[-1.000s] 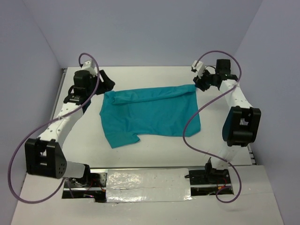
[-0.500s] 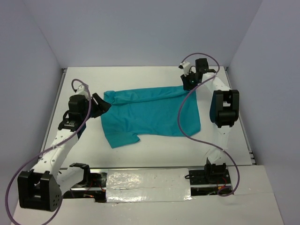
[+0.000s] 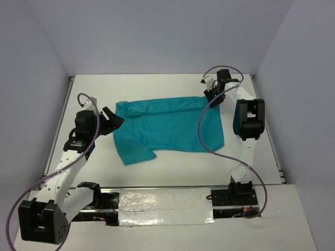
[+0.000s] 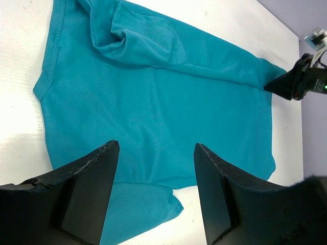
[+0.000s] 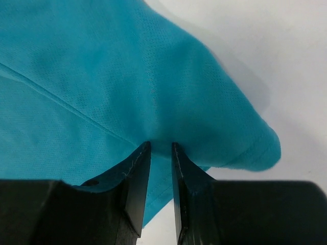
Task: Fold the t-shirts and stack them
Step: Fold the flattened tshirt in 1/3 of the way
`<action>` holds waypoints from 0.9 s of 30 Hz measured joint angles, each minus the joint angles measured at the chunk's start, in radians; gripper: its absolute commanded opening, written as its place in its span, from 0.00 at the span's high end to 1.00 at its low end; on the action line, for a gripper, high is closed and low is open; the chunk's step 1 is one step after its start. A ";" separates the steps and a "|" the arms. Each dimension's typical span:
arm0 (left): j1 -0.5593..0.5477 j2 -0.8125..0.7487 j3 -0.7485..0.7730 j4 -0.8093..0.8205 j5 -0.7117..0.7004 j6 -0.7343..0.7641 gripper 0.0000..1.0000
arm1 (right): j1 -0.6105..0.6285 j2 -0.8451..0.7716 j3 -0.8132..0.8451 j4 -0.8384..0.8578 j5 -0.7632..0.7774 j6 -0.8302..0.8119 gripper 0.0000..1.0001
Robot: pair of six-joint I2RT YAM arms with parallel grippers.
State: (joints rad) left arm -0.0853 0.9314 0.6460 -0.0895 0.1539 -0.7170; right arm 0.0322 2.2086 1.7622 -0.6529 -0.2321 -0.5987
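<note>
The teal t-shirt (image 3: 167, 125) lies spread on the white table (image 3: 157, 83). Its far edge is rolled over in a band and a sleeve (image 3: 137, 154) sticks out at the near left. My left gripper (image 3: 116, 117) is open and empty, well above the shirt's left edge. In the left wrist view, its gripper (image 4: 156, 153) frames the shirt (image 4: 163, 92) with jaws wide apart. My right gripper (image 3: 212, 99) is slightly open at the shirt's far right corner. The right wrist view shows its gripper (image 5: 161, 145) slightly open over the cloth (image 5: 127, 66). No white tag shows.
The right arm's purple cable (image 3: 201, 130) hangs across the shirt's right part. The right arm's elbow (image 3: 249, 119) stands beside the shirt's right edge. Lilac walls close in the table at the back and sides. A foil-covered strip (image 3: 165, 201) runs along the near edge.
The left gripper moved from the shirt's far left corner toward me along the left edge. The right gripper came down at the far right corner.
</note>
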 measured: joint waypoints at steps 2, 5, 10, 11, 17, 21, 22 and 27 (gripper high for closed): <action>0.000 0.002 -0.001 0.001 0.000 -0.007 0.26 | 0.000 0.011 -0.002 -0.013 0.009 0.000 0.67; 0.000 0.021 -0.001 0.006 -0.001 -0.026 0.27 | 0.000 0.019 -0.002 -0.023 0.013 0.000 0.67; 0.002 0.065 -0.001 -0.013 -0.016 -0.069 0.34 | -0.005 0.015 -0.004 -0.025 -0.004 -0.002 0.63; 0.002 0.069 -0.001 -0.021 -0.021 -0.072 0.37 | -0.007 0.004 -0.017 -0.017 -0.021 -0.004 0.61; 0.004 0.068 0.012 -0.158 -0.086 -0.133 0.67 | -0.015 -0.311 -0.199 -0.063 -0.222 -0.122 0.42; 0.005 0.076 0.038 -0.276 -0.098 -0.157 0.47 | -0.019 -0.609 -0.325 -0.153 -0.397 -0.396 0.33; 0.005 0.086 0.048 -0.308 -0.099 -0.163 0.45 | -0.019 -0.680 -0.380 -0.182 -0.425 -0.473 0.32; 0.005 0.155 0.081 -0.454 -0.104 -0.171 0.26 | -0.017 -0.885 -0.713 -0.309 -0.463 -0.755 0.30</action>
State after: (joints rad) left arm -0.0807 1.0863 0.7273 -0.5438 0.0502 -0.8879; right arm 0.0151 1.3235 1.0496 -0.9619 -0.6956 -1.3540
